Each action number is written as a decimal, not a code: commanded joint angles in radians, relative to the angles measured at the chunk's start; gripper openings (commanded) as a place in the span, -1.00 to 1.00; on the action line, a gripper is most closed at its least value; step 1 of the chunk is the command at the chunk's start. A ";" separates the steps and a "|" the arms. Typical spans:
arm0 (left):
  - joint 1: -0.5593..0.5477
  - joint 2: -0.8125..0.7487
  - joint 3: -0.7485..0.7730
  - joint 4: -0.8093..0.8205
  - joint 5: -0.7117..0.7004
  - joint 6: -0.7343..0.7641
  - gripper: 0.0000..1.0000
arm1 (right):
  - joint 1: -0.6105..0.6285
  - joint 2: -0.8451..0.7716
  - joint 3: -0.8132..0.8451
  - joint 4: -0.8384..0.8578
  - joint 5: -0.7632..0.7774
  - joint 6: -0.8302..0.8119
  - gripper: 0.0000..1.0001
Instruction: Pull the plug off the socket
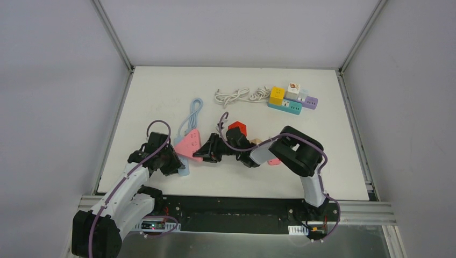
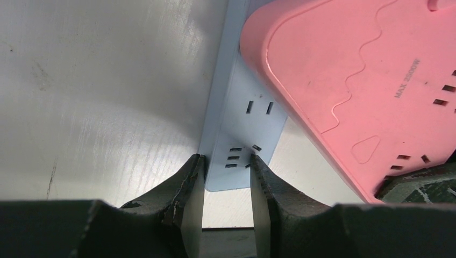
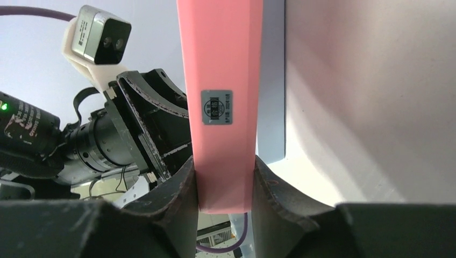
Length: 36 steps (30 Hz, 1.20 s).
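Observation:
A pink triangular plug adapter (image 1: pixel 189 144) sits on one end of a light-blue socket strip (image 1: pixel 183 170) at the left of the table. My left gripper (image 1: pixel 173 163) is shut on the strip's near end. In the left wrist view the fingers (image 2: pixel 188 183) clamp both sides of the strip (image 2: pixel 239 129), with the pink adapter (image 2: pixel 349 80) over it at the right. My right gripper (image 1: pixel 201 152) is shut on the adapter's right edge. In the right wrist view the pink body (image 3: pixel 223 107) stands between the fingers (image 3: pixel 180 188), with the blue strip (image 3: pixel 271 80) behind it.
A red object (image 1: pixel 237 129) lies under the right arm's wrist. A colourful power strip (image 1: pixel 293 99) with a coiled white cable (image 1: pixel 239 95) lies at the back right. The strip's light-blue cable (image 1: pixel 193 113) runs toward the back. A small pink item (image 1: pixel 274 161) lies by the right arm.

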 commanded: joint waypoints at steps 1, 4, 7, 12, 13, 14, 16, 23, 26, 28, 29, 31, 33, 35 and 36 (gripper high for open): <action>-0.011 0.040 -0.040 0.000 -0.017 -0.002 -0.45 | 0.027 -0.092 0.085 -0.266 0.152 -0.031 -1.00; -0.011 0.042 -0.043 0.004 -0.015 -0.001 -0.44 | 0.022 -0.108 0.077 -0.277 0.174 -0.043 -0.47; -0.011 0.046 -0.045 0.014 -0.007 -0.002 -0.42 | 0.017 -0.096 0.091 -0.261 0.151 -0.057 0.11; -0.011 0.054 -0.042 0.017 -0.002 0.004 -0.40 | 0.015 -0.060 0.129 -0.194 0.105 -0.054 0.41; -0.011 0.054 -0.042 0.018 -0.002 0.004 -0.40 | 0.015 -0.054 0.135 -0.185 0.099 -0.055 0.41; -0.011 0.055 -0.043 0.019 -0.001 0.004 -0.40 | 0.014 -0.051 0.139 -0.179 0.098 -0.053 0.41; -0.011 0.056 -0.043 0.019 0.000 0.005 -0.40 | 0.014 -0.044 0.144 -0.166 0.093 -0.051 0.34; -0.011 0.056 -0.043 0.020 0.000 0.006 -0.40 | 0.010 -0.020 0.127 -0.094 0.075 -0.018 -0.66; -0.011 0.054 -0.045 0.020 0.001 0.006 -0.40 | 0.010 -0.014 0.109 -0.065 0.068 -0.010 -1.00; -0.011 0.053 -0.046 0.017 -0.003 0.005 -0.40 | 0.009 -0.014 0.087 -0.023 0.061 -0.010 -1.00; -0.011 0.052 -0.046 0.019 -0.003 0.006 -0.40 | 0.011 -0.016 0.073 0.007 0.057 -0.013 -1.00; -0.011 0.052 -0.046 0.019 -0.003 0.004 -0.40 | 0.010 -0.018 0.043 0.080 0.048 -0.013 -1.00; -0.011 0.052 -0.046 0.019 -0.002 0.005 -0.40 | 0.010 -0.022 0.020 0.124 0.046 -0.013 -1.00; -0.011 0.052 -0.046 0.019 -0.002 0.005 -0.40 | 0.011 -0.023 0.017 0.137 0.048 -0.012 -1.00; -0.011 0.052 -0.046 0.019 -0.001 0.004 -0.40 | 0.010 -0.023 0.019 0.132 0.056 -0.005 -1.00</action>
